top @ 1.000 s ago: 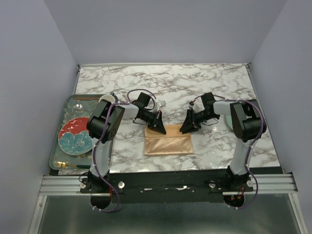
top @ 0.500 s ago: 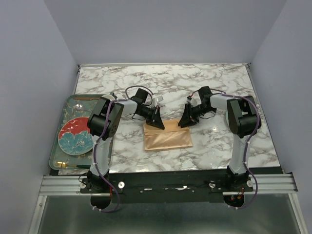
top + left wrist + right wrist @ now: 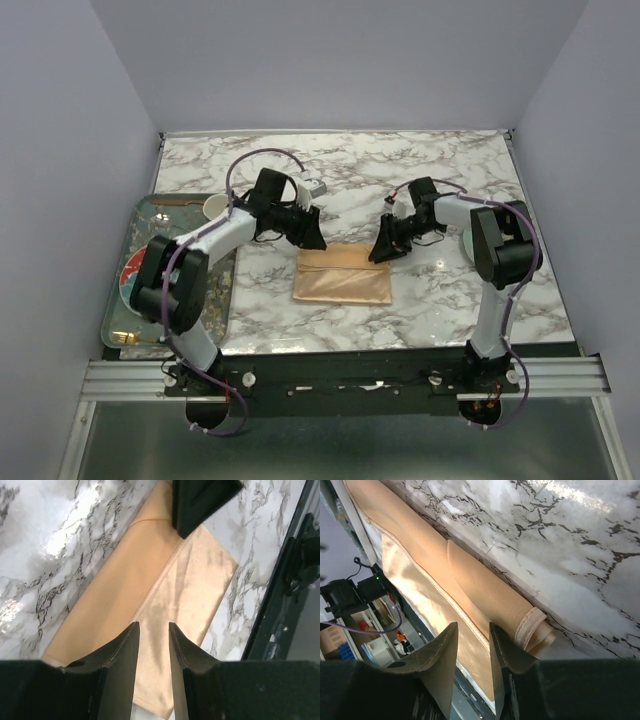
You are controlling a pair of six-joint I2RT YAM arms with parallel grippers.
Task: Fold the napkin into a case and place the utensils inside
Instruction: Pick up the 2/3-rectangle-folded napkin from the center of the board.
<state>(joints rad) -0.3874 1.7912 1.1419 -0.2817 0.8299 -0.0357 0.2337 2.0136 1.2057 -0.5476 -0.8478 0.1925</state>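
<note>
Napkin, peach satin, folded flat rectangle, left tool and right tool parted, empty.

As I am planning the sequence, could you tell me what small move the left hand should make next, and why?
Probably lower the left hand onto the napkin to grip it at its near edge. The napkin lies folded flat in a rectangle. The left hand is open above it and the right hand is open at its far right corner, so neither grips anything.
</note>
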